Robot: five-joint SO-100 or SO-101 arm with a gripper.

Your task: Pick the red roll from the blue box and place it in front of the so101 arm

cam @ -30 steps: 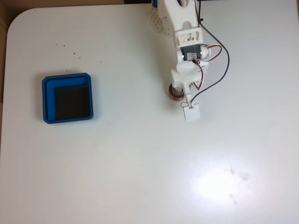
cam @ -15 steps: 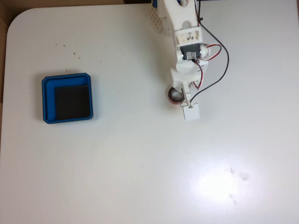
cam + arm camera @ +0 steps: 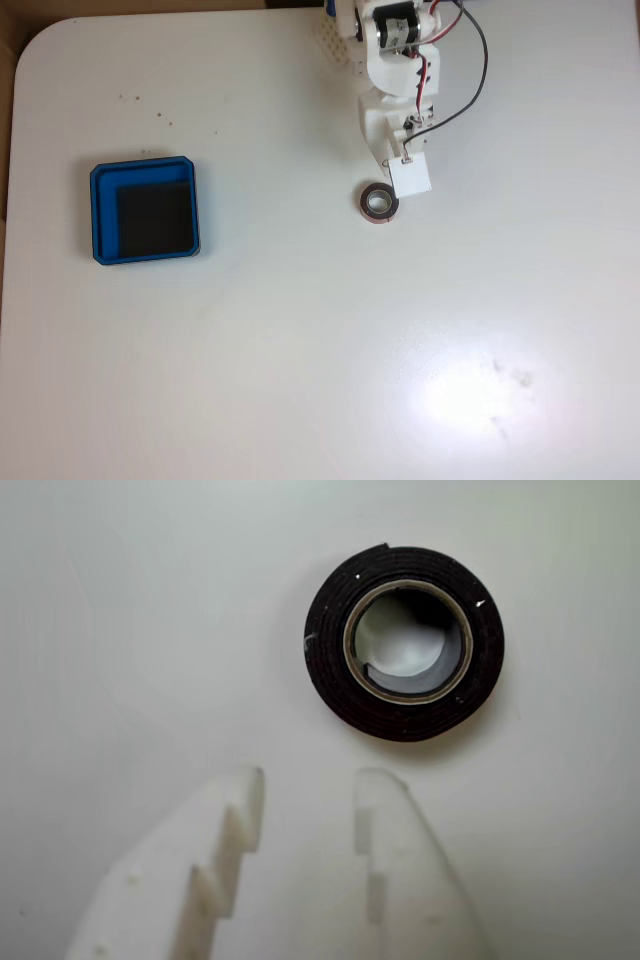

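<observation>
Red roll (image 3: 379,203) lies flat on table (image 3: 300,350); tool (image 3: 305,785) apart, empty.

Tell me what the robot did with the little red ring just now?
The white jointed arm pulled back toward the fixed view's top edge, and its tool rose away from the small red tape ring, now lying alone on the white table. The ring and the empty blue square tray stayed put.

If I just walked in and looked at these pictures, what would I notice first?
Probably the bright blue box, alone on the left of the white table in the fixed view. Next, the red roll lying flat near the top, just below the so101 arm, whose end effector hangs open beside it.
</observation>
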